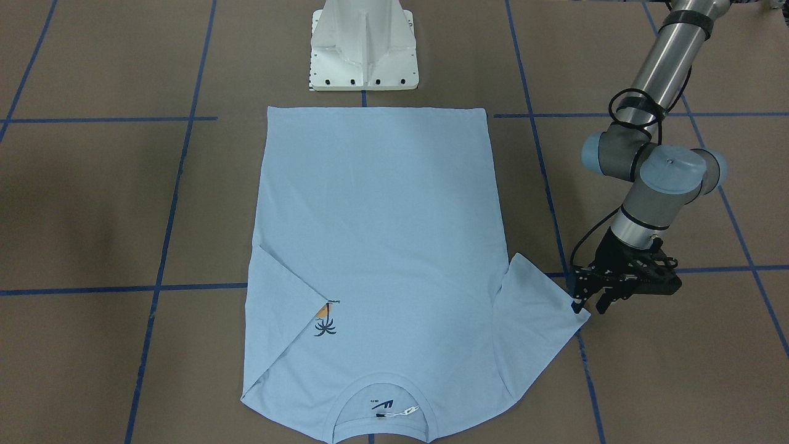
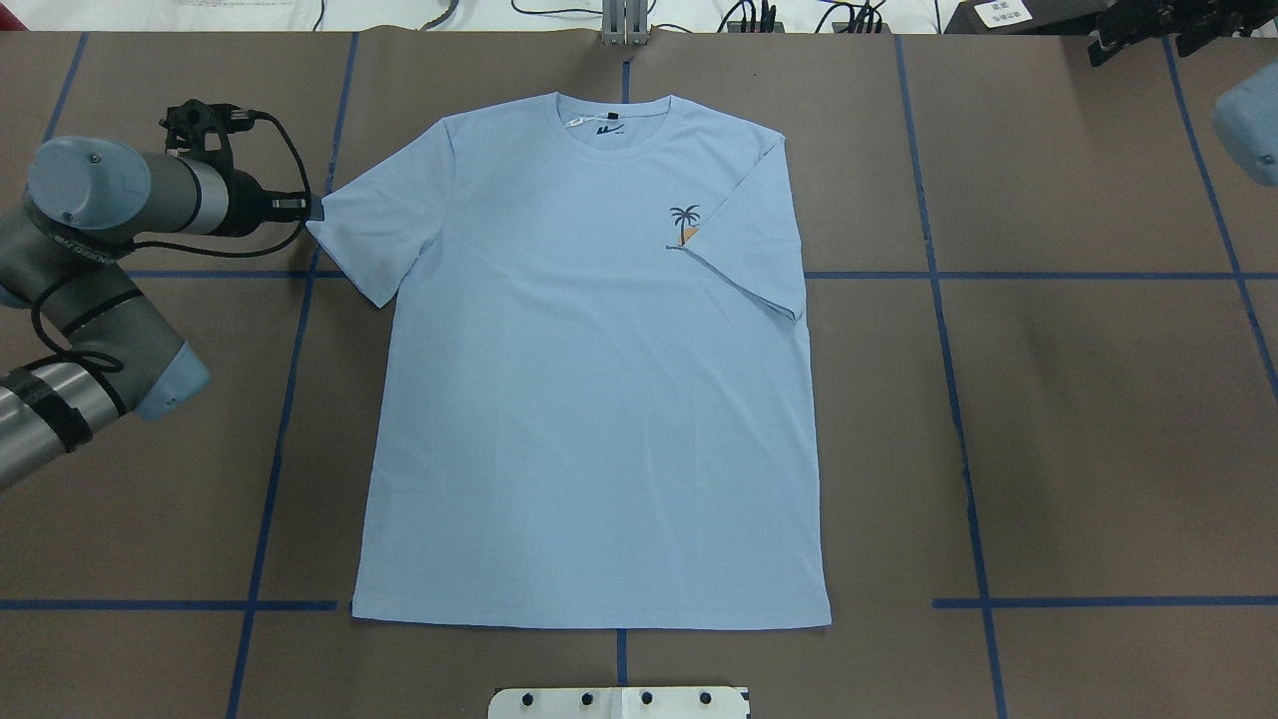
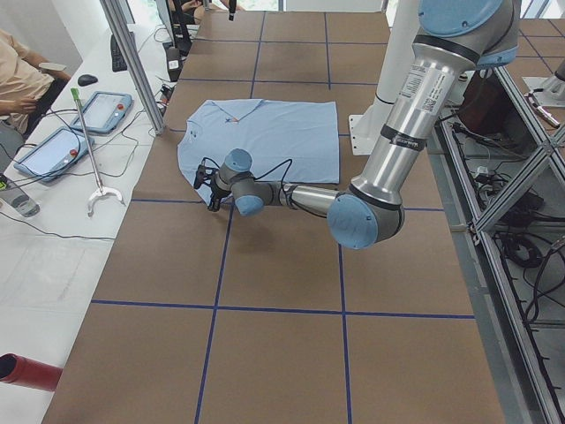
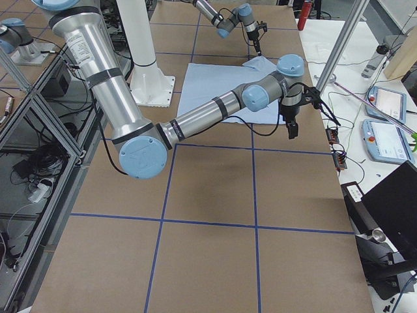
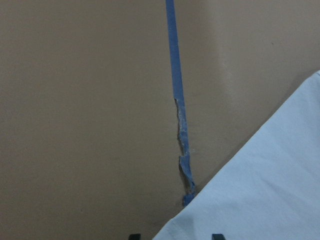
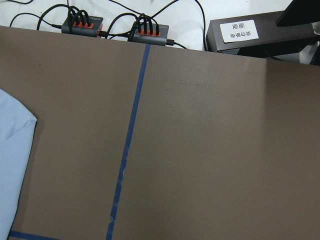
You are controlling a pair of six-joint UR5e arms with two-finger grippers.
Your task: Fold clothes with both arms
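Note:
The light blue T-shirt [image 2: 589, 399] lies flat and face up, its collar [image 2: 614, 125] at the far side from the robot. The sleeve on the robot's right is folded in over the chest and partly covers the palm print [image 2: 685, 222]. The other sleeve [image 1: 536, 308] is spread out. My left gripper [image 1: 588, 303] [image 2: 312, 207] sits low at that sleeve's tip. In the left wrist view its fingertips [image 5: 216, 235] stand apart with the sleeve corner [image 5: 200, 220] between them, so it is open. My right gripper [image 2: 1138, 35] [image 4: 291, 127] hovers by the far right table edge, well off the shirt; it is open.
The white pedestal base [image 1: 363, 49] stands just behind the shirt's hem. Blue tape lines [image 2: 939, 300] cross the brown table. Power strips and cables [image 6: 82, 25] lie along the far edge. A seated person [image 3: 18, 71] and tablets [image 3: 53, 146] are at a side bench.

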